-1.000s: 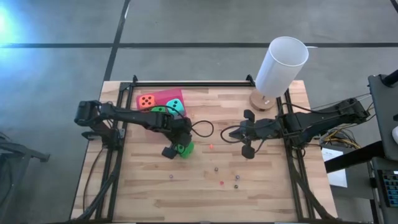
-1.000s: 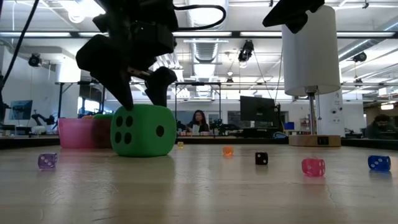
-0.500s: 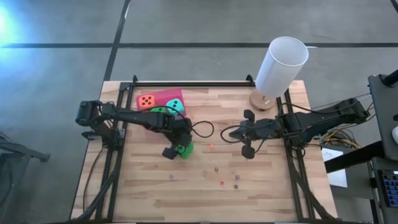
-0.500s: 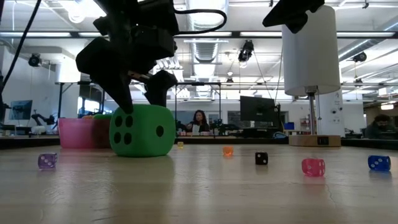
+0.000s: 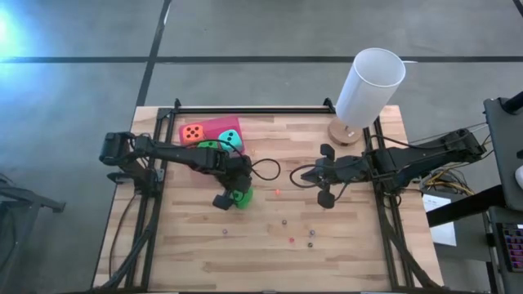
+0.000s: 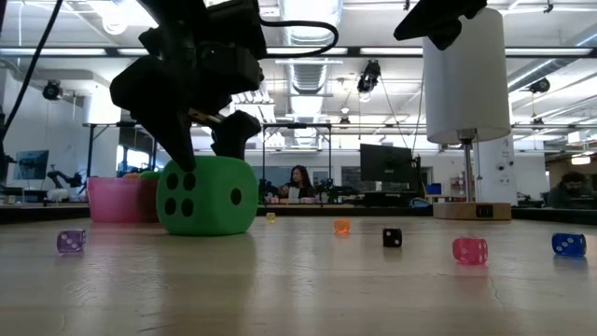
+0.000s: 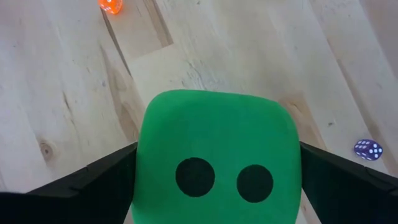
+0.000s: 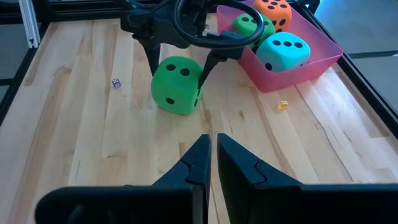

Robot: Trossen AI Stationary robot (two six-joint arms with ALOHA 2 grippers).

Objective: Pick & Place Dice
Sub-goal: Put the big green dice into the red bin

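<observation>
Since the earlier frames the left gripper (image 6: 201,154) has edged sideways in the low view, and the green die (image 6: 206,195) has shifted slightly with it; in the high view little else differs. The gripper's fingers are spread wide and straddle the green die (image 5: 239,196), one on each side, without visibly pressing into it. The die rests on the tabletop (image 5: 359,245), left of centre, just in front of the pink tray (image 8: 298,68) that sits toward the far left corner. That tray already holds the orange die (image 8: 273,12), the teal die (image 8: 283,50) and a second green die (image 8: 252,25).

The step in hand looks like grasping this last die. It would go best with the fingers kept centred on two opposite flat faces, closing gently so the soft cube is not squeezed out, then lifting clear before crossing the tray wall.

The green die (image 7: 217,158) looks soft, with rounded corners, matte bright-green faces and black pips, two showing toward the left wrist camera.

The right gripper (image 8: 210,163) waits clenched and empty, right of centre.
</observation>
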